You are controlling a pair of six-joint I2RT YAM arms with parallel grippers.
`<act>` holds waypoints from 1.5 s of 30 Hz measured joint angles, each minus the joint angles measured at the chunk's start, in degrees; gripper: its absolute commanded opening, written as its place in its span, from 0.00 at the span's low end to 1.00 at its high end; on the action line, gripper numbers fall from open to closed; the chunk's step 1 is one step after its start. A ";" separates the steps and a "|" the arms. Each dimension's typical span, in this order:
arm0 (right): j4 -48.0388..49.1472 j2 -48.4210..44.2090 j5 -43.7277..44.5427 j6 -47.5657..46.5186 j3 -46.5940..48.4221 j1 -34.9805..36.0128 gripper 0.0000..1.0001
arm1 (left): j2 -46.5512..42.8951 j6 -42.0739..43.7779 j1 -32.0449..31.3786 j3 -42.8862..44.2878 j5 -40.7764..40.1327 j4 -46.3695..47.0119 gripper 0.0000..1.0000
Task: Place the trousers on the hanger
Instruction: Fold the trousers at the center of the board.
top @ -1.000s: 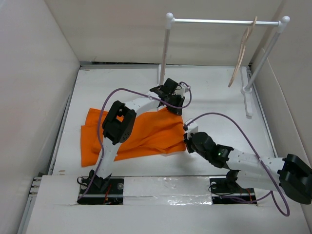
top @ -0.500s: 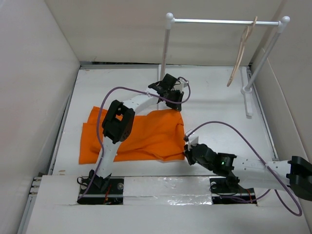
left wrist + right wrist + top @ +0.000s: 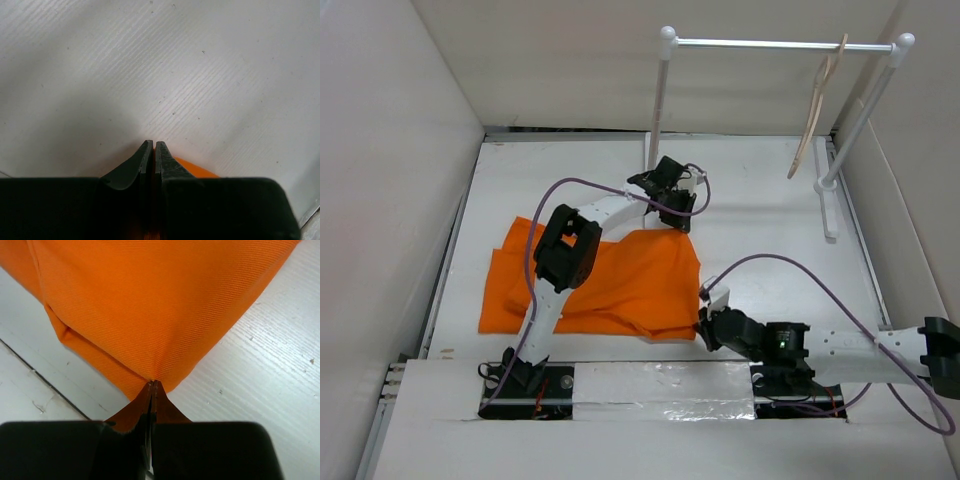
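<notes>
- While both arms reach out across it, the white surface (image 3: 770, 220) fills the floor of a white-walled box, seen from above.
- Bright orange trousers (image 3: 630, 285) lie spread and creased on the left-centre of that surface. Their right edge runs from far to near between the two arms' ends.
- Back right stands a white rack (image 3: 770, 44), two posts with a metal rod across the top.
- Now the arms: the left arm (image 3: 565, 255) arches from its base over the trousers to their far right corner. The right arm (image 3: 850, 350) lies low along the near edge, pointing left at the near right corner.
- Up on the rod, toward its right end, the beige hanger (image 3: 817, 105) hangs by its hook, well apart from the trousers.
- Left fingers (image 3: 148, 152) are clenched tight. The wrist view shows a sliver of orange cloth pinched between them and peeking out beside the tips, with bare white surface beyond.
- Right fingers (image 3: 156, 395) are clenched too, nipping a corner of the trousers. The fabric is drawn to a point at the tips and fans out wide beyond them.
</notes>
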 measured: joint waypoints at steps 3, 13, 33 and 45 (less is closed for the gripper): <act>-0.68 1.11 1.86 2.10 0.00 2.95 0.00 | 1.22 -0.13 -0.24 0.50 -0.42 -0.52 0.00; -3.19 4.85 2.45 10.54 0.17 11.06 0.00 | 3.04 0.55 -1.09 0.50 -3.10 2.95 0.33; -11.82 -6.58 5.05 -3.30 6.86 -6.97 0.00 | -44.33 -9.05 -0.81 -35.32 -15.19 27.36 0.00; 11.37 8.39 -21.33 -18.01 6.99 -34.53 0.81 | -58.49 -20.11 -2.05 -71.84 -16.65 38.84 0.02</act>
